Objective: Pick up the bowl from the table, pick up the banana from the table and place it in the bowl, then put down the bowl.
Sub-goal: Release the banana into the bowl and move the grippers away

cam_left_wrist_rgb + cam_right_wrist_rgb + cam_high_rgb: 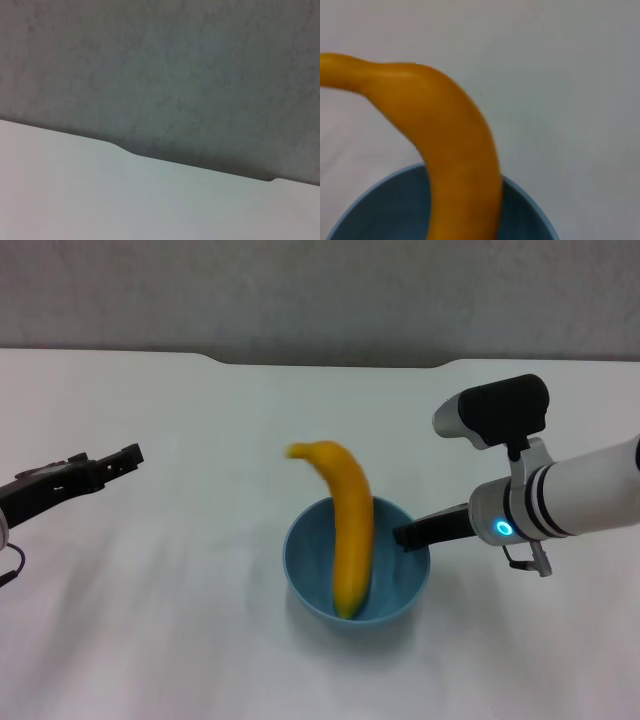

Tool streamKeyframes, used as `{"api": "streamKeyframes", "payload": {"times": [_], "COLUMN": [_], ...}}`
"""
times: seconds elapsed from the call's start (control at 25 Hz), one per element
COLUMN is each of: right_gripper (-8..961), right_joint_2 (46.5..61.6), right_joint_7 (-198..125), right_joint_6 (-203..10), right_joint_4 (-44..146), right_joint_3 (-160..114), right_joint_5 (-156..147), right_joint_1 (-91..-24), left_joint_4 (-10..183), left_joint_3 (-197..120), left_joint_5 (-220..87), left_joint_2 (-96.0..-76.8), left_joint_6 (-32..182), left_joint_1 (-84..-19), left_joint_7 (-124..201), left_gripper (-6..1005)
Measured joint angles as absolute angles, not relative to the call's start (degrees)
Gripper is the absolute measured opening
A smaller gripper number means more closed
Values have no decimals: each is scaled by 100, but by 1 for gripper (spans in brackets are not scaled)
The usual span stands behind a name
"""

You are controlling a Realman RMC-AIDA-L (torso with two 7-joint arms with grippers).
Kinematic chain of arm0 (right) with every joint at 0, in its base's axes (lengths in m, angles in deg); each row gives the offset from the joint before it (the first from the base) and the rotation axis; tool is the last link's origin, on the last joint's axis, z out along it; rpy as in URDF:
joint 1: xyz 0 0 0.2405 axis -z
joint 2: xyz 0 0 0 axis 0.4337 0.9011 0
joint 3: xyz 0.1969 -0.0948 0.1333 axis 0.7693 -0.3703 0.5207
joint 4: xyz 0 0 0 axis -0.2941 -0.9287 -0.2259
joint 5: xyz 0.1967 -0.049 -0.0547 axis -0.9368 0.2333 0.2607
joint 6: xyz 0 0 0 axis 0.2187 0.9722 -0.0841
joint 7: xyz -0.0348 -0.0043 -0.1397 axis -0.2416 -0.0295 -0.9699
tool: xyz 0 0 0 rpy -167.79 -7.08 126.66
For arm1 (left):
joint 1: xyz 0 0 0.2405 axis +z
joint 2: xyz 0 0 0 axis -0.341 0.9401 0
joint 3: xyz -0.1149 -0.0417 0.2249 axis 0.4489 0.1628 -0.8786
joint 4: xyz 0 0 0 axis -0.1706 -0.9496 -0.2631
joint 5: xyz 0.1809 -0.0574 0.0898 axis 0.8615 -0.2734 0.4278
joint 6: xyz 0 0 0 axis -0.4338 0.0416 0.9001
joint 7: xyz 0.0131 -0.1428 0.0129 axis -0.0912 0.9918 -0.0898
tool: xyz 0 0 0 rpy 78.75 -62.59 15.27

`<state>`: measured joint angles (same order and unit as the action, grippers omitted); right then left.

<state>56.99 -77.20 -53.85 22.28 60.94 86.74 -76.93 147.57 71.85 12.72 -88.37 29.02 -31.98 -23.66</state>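
The light blue bowl (310, 575) is at the middle of the white table (200, 640). The yellow-orange banana (350, 530) stands in it, its lower end on the bowl's bottom and its upper end leaning out over the far rim. My right gripper (405, 534) is at the bowl's right rim and shut on it. I cannot tell whether the bowl rests on the table or hangs just above it. The right wrist view shows the banana (455, 145) rising out of the bowl (530, 215) close up. My left gripper (130, 454) is far to the left, away from both.
The table's far edge has a shallow notch (330, 363), also seen in the left wrist view (190, 167), with a grey wall (320, 290) behind it. Bare tabletop surrounds the bowl on all sides.
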Motion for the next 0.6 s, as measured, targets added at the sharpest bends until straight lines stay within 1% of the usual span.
{"api": "streamKeyframes", "payload": {"times": [0.6], "right_gripper": [34], "right_joint_2": [5704], "right_joint_7": [-7680], "right_joint_6": [-5399], "right_joint_4": [2193], "right_joint_3": [5979], "right_joint_5": [8612], "right_joint_1": [-7641], "left_joint_4": [14693], "left_joint_3": [7191], "left_joint_5": [1272], "left_joint_2": [-8837], "left_joint_6": [2936], "left_joint_1": [-3175], "left_joint_7": [-2365], "left_gripper": [896]}}
